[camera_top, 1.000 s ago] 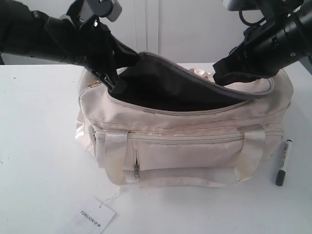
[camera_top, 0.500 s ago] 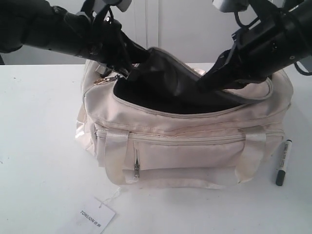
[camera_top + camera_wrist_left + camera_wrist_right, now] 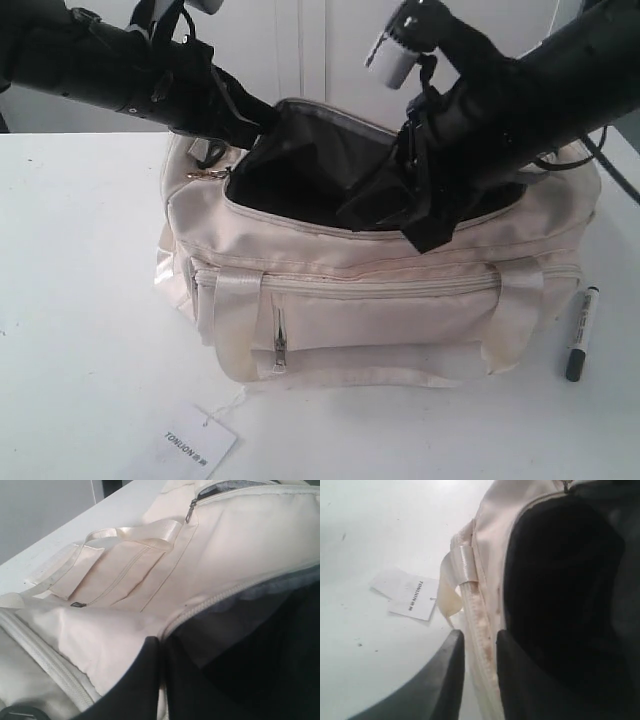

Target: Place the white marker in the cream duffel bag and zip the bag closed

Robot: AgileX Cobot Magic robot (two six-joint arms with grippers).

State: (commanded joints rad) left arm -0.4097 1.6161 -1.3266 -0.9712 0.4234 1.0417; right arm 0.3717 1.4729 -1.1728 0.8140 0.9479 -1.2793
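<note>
Jaws on left gripper (image 3: 243, 130) are clamping cream duffel bag (image 3: 380, 300) rim, so I'm holding its mouth open; right gripper (image 3: 480, 640) jaws are standing apart astride front rim, empty; white marker (image 3: 581, 333) is lying on table (image 3: 90, 300) beside bag, not yet loaded.

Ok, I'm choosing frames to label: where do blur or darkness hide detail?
Exterior view: right arm slightly blurred, cream duffel bag and white marker sharp, bag's inside black. Left wrist view: near fabric soft. Right wrist view: right end effector defocused, paper tag legible.
</note>
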